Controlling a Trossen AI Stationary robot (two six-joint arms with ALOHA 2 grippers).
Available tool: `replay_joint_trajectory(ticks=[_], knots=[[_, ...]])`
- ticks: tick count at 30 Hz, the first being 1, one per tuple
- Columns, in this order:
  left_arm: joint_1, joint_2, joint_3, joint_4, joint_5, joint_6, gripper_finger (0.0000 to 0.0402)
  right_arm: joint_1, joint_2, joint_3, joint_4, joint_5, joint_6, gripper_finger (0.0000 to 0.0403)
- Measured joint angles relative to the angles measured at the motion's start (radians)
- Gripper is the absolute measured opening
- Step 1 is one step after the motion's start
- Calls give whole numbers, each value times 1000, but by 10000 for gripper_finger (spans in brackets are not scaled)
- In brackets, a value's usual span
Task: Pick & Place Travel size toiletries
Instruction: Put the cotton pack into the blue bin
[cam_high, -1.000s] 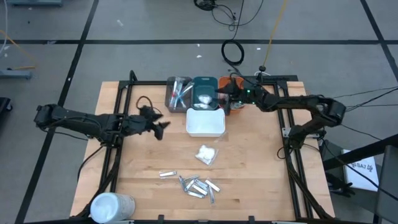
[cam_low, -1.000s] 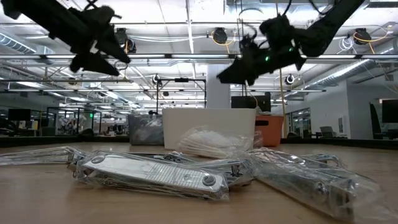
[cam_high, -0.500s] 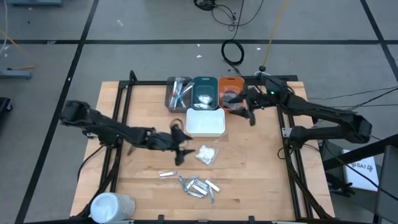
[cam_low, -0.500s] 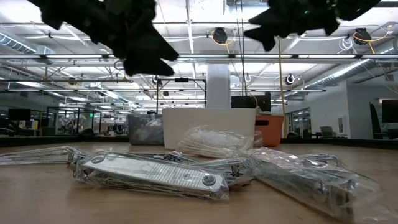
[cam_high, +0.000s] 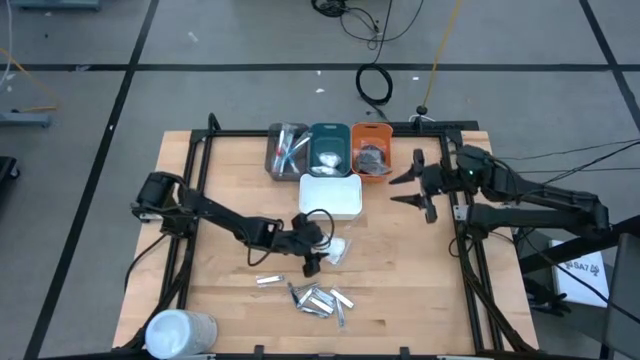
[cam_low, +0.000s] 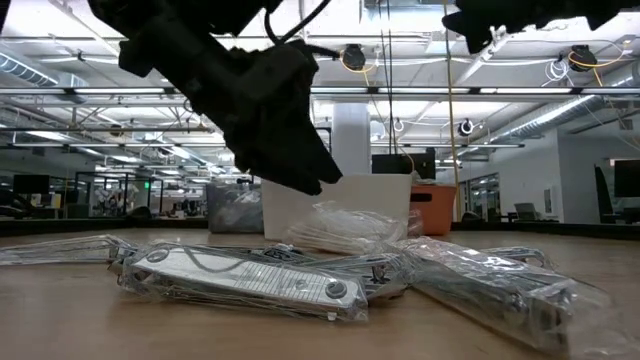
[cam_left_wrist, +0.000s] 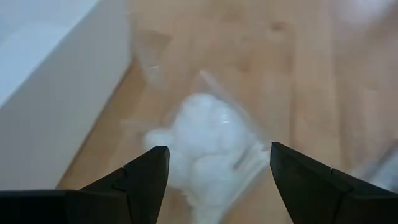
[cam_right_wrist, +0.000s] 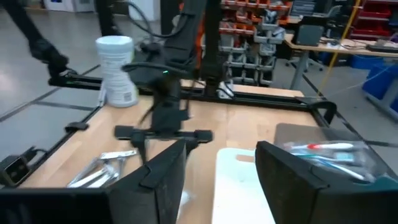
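Seen from above, a wooden table carries four small trays at its 12 o'clock edge: grey, teal, orange, and a white tray just below them. The left gripper reaches to the table's centre, its fingers spread wide on either side of a clear bag of white packets, not gripping it. A cluster of silver nail clippers lies at 6 o'clock. The right gripper hovers at 3 o'clock beside the orange tray, fingers parted and empty. A big white cylinder sits at 7 o'clock.
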Motion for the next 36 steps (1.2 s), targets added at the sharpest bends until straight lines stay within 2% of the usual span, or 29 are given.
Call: replay_joint_trajectory(ticks=[6,12,20,27,36], knots=[[18,3,1,-78,-25,-108,273,57,-78,-91,14,79,0,180],[42,3,1,-116,5,-178,273,90,-128,-185,50,85,7,180],[52,3,1,-121,22,-203,273,123,-180,-244,61,255,-30,180],[54,10,1,-109,36,-244,273,125,-208,-278,60,257,-19,180],[58,112,1,1,84,-259,273,125,-212,-292,64,257,-3,180]])
